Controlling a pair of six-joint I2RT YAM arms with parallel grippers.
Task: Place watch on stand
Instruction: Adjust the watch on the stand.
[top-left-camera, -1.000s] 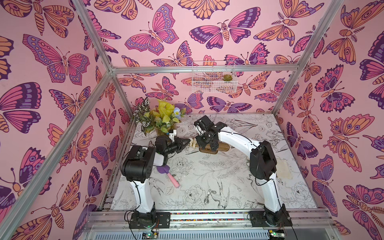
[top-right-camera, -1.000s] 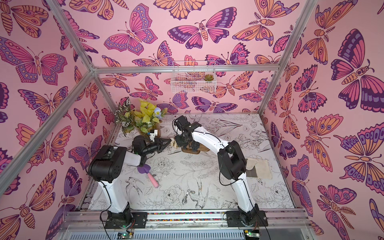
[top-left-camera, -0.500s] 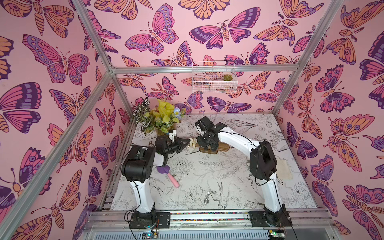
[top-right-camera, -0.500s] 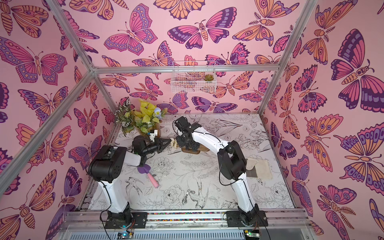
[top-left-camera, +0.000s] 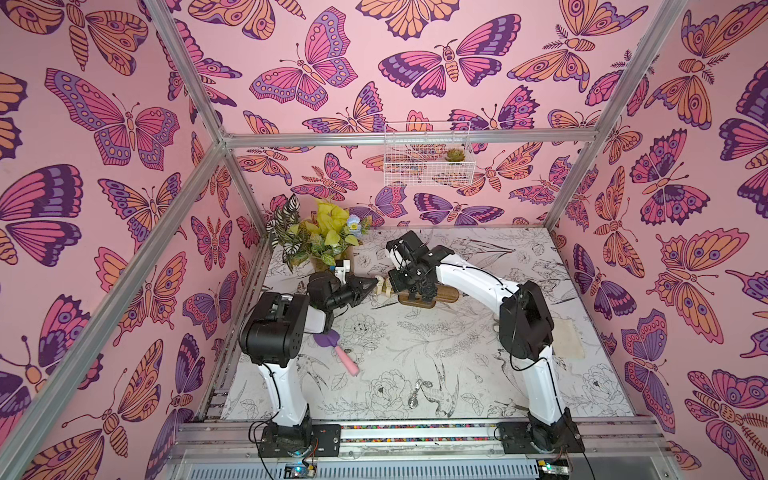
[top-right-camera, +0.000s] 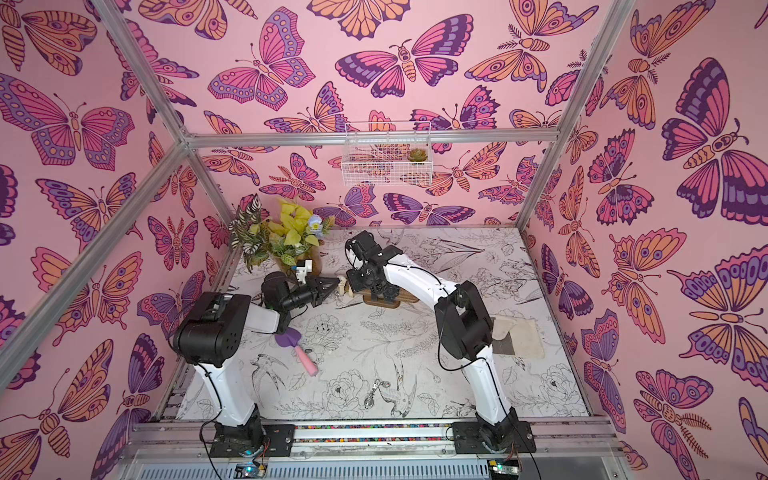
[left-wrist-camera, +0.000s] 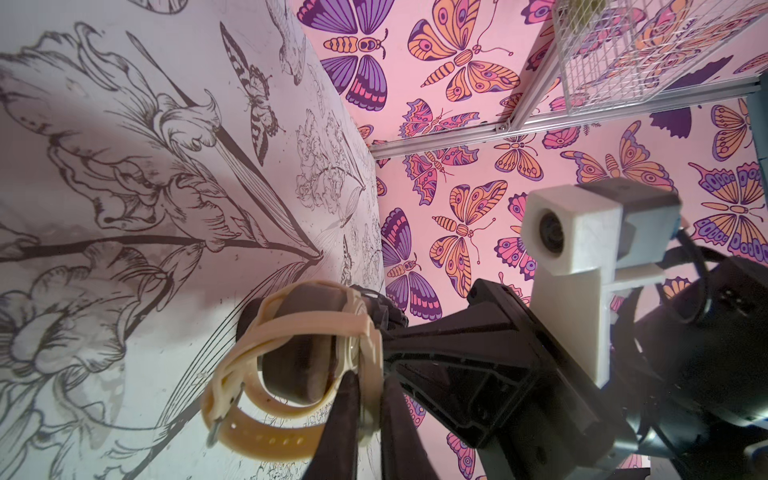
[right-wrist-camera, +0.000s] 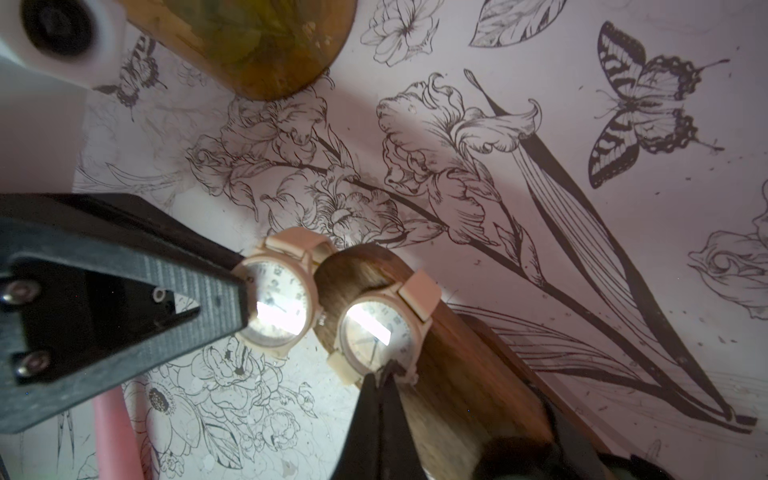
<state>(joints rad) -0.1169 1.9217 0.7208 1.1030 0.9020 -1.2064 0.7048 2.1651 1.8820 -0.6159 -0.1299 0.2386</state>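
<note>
**Watch at the bar's end, left claw clamped on it**

The watch (right-wrist-camera: 276, 307) has a beige strap and a pale round dial. It is clamped by its case in my left claw (left-wrist-camera: 369, 386), with one finger (left-wrist-camera: 340, 419) on each side. It is off the counter (top-left-camera: 415, 365), right at the rounded end of the stand (right-wrist-camera: 457, 374).

In the left wrist view the strap is closed in a loop and the bar's dark end shows through it. I can't tell if the loop is over the wood or only in front of it. In the right wrist view the case sits just beside the bar end, dial facing the camera.

A second watch (right-wrist-camera: 376, 332) of the same look is on the bar next to that end, strap wrapped round the wood. My right claw (right-wrist-camera: 380, 376) has its tips together and grips nothing. The tips are at the rim of the second watch; touching or a hair apart, can't tell.

In both top views the stand lies toward the back of the counter, my two claws meeting over its left end.

- Potted plant (top-left-camera: 320, 241): back left corner, near my left arm.
- Purple and pink scoop (top-left-camera: 338, 353): flat on the counter, partly under my left arm.
- Beige cloth (top-right-camera: 515, 336): near the right wall, partly behind my right arm.
- White wire basket (top-left-camera: 428, 158): on the back wall, with a small succulent (top-left-camera: 455, 154) inside.
</note>
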